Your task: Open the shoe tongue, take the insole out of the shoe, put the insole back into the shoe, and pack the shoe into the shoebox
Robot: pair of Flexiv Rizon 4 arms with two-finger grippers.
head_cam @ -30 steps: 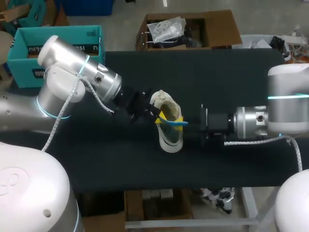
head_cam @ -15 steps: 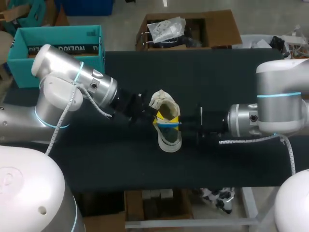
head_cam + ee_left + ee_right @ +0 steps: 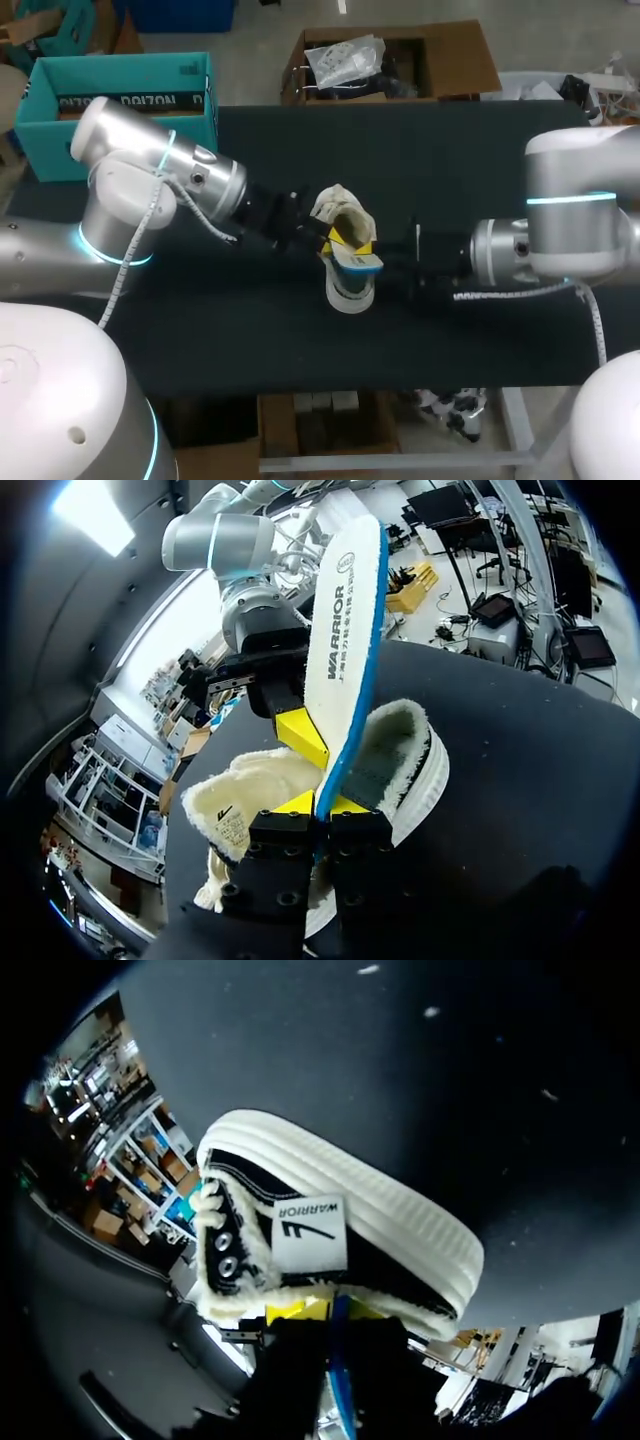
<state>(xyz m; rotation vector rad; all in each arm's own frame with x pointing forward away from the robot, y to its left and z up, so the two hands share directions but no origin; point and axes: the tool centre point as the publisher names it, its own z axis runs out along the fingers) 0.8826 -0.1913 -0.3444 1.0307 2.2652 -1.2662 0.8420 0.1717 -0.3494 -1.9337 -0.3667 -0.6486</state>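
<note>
Lowered slightly since a second ago, the white blue-edged foam insole (image 3: 345, 630) tilts out of the cream fleece-lined shoe (image 3: 350, 295).
My left gripper (image 3: 320, 806) and right gripper (image 3: 335, 1338) both pinch it above that shoe.

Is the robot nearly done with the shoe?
Not nearly. The tongue is open on the shoe. Both the left gripper and right gripper pinch the insole, which sticks half out. The shoe sits on the table, not yet in the shoebox.
</note>
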